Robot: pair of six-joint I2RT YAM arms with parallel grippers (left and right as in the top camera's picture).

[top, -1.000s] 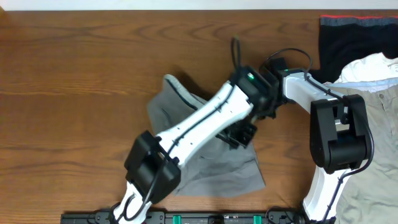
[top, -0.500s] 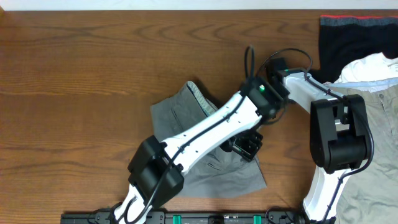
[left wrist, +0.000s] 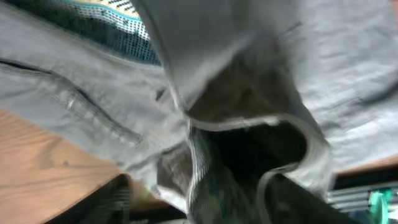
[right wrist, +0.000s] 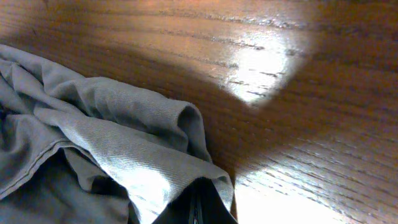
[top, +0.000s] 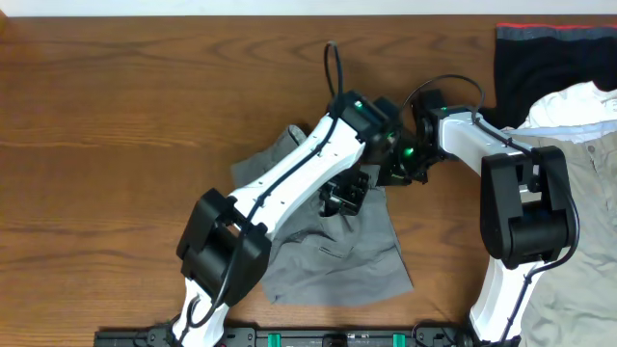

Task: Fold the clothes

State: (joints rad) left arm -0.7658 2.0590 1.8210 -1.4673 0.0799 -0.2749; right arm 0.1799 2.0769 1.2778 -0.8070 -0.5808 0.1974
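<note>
The grey shorts (top: 337,260) lie crumpled on the table (top: 116,145), long axis toward the near edge, directly under the left gripper (top: 342,193), jaws apart over bunched cloth (that view is blurred), while the right gripper (right wrist: 196,206), jaws together, seems to pinch their far-right corner.

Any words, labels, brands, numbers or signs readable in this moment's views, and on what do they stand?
No readable text in any view.
grey shorts: no label or print shows.
table: bare wood grain only.
clothes pile at the right edge: no print visible.
Left wrist view: blurred, no lettering discernible.
</note>
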